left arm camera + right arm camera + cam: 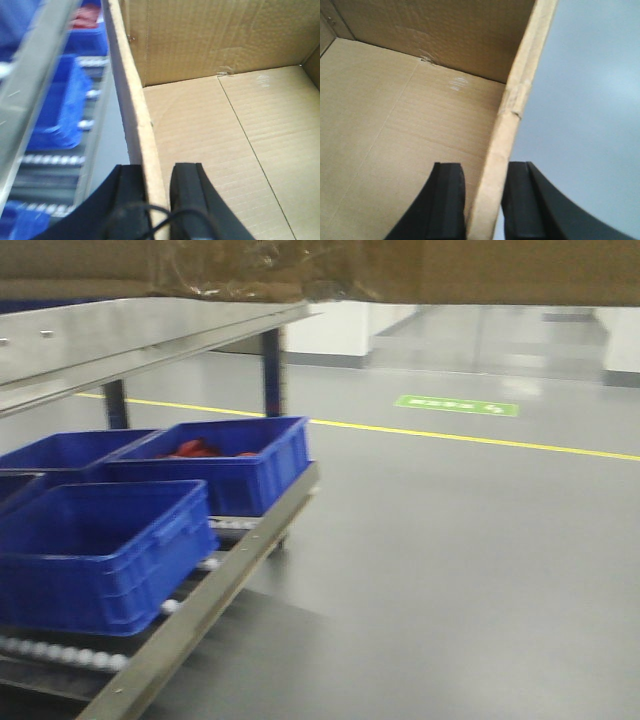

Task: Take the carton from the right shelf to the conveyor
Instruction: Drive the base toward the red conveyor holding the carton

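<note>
The carton (225,125) is open-topped, and its left wall stands upright between the left jaws, which are closed to a narrow gap and pinch it from inside and outside. The right jaws clamp the opposite wall likewise, though the outer pad's contact looks uncertain in the blur. From the front, the carton's underside shows across the top of the view, with 3 blue bins (100,550) lower down.

Even, fairly bright indoor light. The front view is motion-blurred, with pale glare on the floor (480,570) and shelf (120,340). Wrist views are soft; bins (55,105) beside the carton (225,150) smear.
</note>
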Controlling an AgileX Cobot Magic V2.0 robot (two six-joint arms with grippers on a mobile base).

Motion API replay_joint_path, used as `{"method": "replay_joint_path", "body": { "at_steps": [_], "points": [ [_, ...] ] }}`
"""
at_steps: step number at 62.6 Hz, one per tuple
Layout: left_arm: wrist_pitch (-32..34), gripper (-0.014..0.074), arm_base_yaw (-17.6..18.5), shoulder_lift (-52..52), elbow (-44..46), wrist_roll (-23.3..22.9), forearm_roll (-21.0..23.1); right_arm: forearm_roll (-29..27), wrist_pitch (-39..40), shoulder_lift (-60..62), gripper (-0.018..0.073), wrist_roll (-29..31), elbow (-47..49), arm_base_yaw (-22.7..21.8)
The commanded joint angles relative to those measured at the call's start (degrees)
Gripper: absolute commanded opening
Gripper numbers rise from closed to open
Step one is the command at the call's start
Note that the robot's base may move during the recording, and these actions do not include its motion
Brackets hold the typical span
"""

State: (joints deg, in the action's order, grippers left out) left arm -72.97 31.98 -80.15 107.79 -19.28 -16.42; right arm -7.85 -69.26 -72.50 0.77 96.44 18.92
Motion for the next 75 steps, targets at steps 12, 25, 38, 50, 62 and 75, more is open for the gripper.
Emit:
{"method": "replay_joint_path", "body": {
  "at_steps": [12,25,38,50,62,75],
  "points": [
    [3.0,-0.0016,0.7,0.8,0.3,0.7,2.6,-1.3,2.9,0.7,-0.0068,1.3,0.2,0.2],
    [3.0,-0.0016,0.7,0.8,0.3,0.7,2.6,-1.3,2.9,0.7,-0.0068,1.3,0.2,0.2],
    [3.0,-0.0016,0.7,0.8,0.3,0.7,2.6,-1.3,2.9,0.7,-0.0068,1.3,0.2,0.2],
    [3.0,-0.0016,0.7,0.8,0.3,0.7,2.6,-1.3,2.9,0.7,-0.0068,1.3,0.2,0.2],
    [3.0,-0.0016,0.7,0.8,0.3,0.7,2.6,-1.3,2.9,0.7,-0.0068,1.3,0.2,0.2],
    [3.0,-0.0016,0.7,0.8,0.3,0.7,2.6,-1.3,2.9,0.7,-0.0068,1.3,0.2,0.2]
  ]
}}
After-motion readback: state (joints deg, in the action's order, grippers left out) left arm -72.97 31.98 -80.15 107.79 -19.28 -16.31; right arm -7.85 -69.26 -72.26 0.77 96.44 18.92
